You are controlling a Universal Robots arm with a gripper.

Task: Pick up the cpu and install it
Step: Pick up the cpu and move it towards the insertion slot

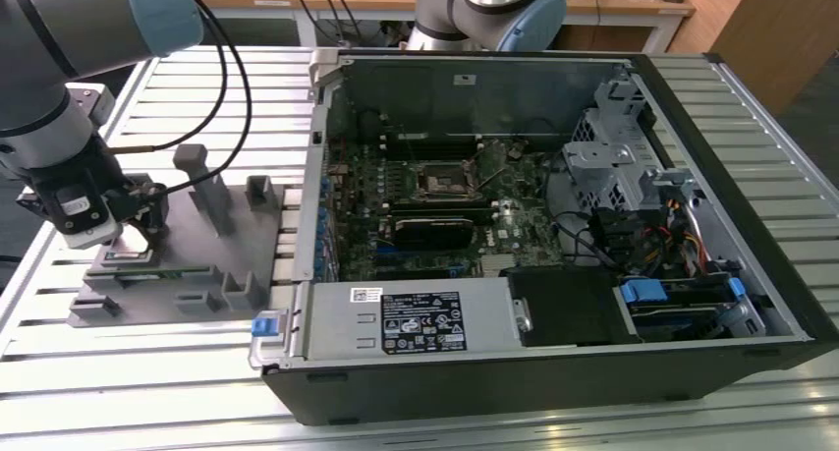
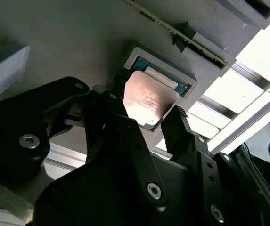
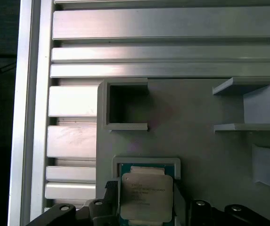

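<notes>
cpu (image 2: 149, 101) between the two black fingers (image 2: 113, 117) of the claw (image 2: 144, 110) — a flat square chip with a pale metal top, seen from close above in both wrist views (image 3: 146, 197). The claw (image 3: 146, 203) is open around it, one finger beside each of two opposite edges. The chip sits at a shallow square pocket (image 3: 146, 162) in the grey holder (image 3: 196, 141) and is square to the pocket's frame; a strip of its own teal circuit board shows along one side. Whether its underside touches the pocket floor cannot be told.

In the exterior view the claw (image 1: 138, 215) hangs from the arm (image 1: 53, 107) over the left edge of the grey holder (image 1: 184, 274), a plastic block with upright pegs and open-sided brackets. A thin green-edged board (image 2: 177, 37) stands in a slot of the holder just in front of the pocket.

The holder lies on the slatted aluminium surface (image 1: 132, 372) at the exterior view's left. Just beside it, toward the exterior view's right, an open computer case (image 1: 734, 215) lies on its side with the motherboard exposed — the black square socket (image 1: 443, 181) with its metal frame is near the board's middle, well apart from the claw.
</notes>
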